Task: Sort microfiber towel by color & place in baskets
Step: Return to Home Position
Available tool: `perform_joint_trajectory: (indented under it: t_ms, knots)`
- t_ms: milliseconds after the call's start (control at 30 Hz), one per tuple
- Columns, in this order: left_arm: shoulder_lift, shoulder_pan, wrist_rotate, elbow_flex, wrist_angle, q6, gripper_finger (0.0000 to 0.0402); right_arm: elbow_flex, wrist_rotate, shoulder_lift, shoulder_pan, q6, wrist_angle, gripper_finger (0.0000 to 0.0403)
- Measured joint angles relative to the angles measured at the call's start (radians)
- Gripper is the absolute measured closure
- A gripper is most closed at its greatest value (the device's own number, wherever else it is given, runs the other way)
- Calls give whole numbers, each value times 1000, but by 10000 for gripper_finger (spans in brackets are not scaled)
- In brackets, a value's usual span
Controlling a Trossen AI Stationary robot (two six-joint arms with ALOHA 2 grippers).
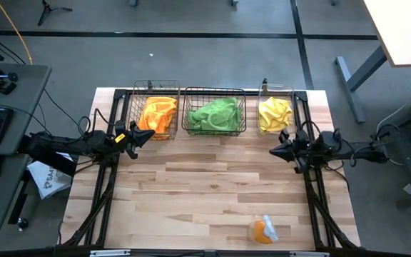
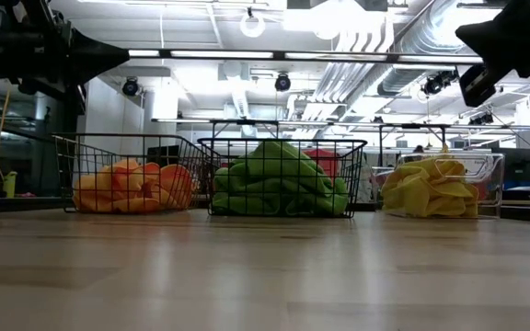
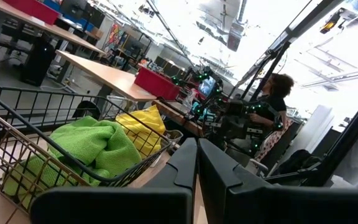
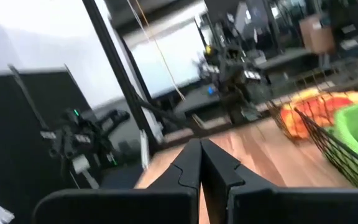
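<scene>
left gripper (image 1: 149, 134) closed, empty, beside narrow wire basket (image 1: 135, 107) | right gripper (image 1: 274, 150) same, just in front of clear bin (image 1: 266, 93) | towels look all sorted imo

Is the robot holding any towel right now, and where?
Nothing is held. The left gripper and right gripper both have shut, empty jaws.

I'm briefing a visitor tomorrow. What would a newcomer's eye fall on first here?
Three bright heaps along the table's far edge: orange towels in the narrow wire basket on the left, green towels in the wider wire basket midway, yellow towels in the clear bin on the right. The left claw and right claw, both shut and empty, sit at the table's sides. A small orange object lies alone near the front edge.
</scene>
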Motion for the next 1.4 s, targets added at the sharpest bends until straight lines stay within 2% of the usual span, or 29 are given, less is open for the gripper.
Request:
perform_joint_trajectory:
  t_ms: [67, 300, 467, 1400]
  knots:
    - [0, 0, 0, 0, 0, 0, 399, -58, -6, 0, 0, 6, 91, 403]
    - [1, 0, 0, 0, -4, 0, 399, -51, 10, 0, -3, -70, 35, 403]
    - [1, 0, 0, 0, -12, 0, 399, -51, 108, 0, -3, -75, -61, 403]
    - [1, 0, 0, 0, -15, 0, 399, -50, 89, 2, 3, -69, -92, 402]
